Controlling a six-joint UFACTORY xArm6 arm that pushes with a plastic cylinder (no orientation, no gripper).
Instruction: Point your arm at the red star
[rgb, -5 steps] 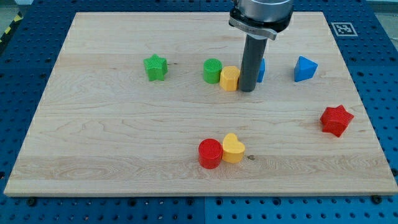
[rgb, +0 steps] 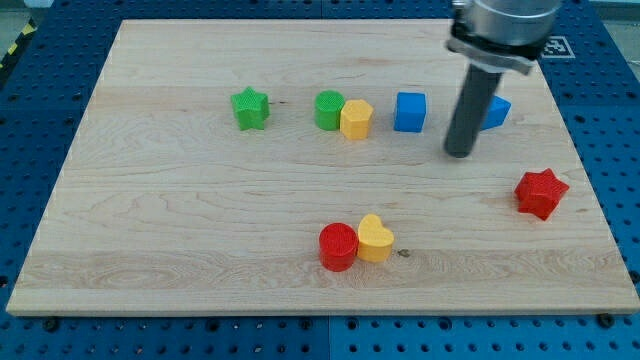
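The red star (rgb: 541, 193) lies near the board's right edge, below the middle. My tip (rgb: 459, 153) rests on the board up and to the left of it, well apart from it. The rod stands between the blue cube (rgb: 409, 112) on its left and a blue block (rgb: 497, 112) partly hidden behind it on its right. It touches neither the red star nor the cube.
A green star (rgb: 250, 108), a green cylinder (rgb: 328, 109) and a yellow block (rgb: 356, 119) touching it sit in a row at the upper middle. A red cylinder (rgb: 338, 246) and a yellow heart (rgb: 376, 239) touch at the lower middle. The wooden board (rgb: 150, 230) lies on a blue pegboard.
My tip has moved right, from beside the yellow block to past the blue cube, nearer the red star. The yellow block and green cylinder sit slightly further left and up.
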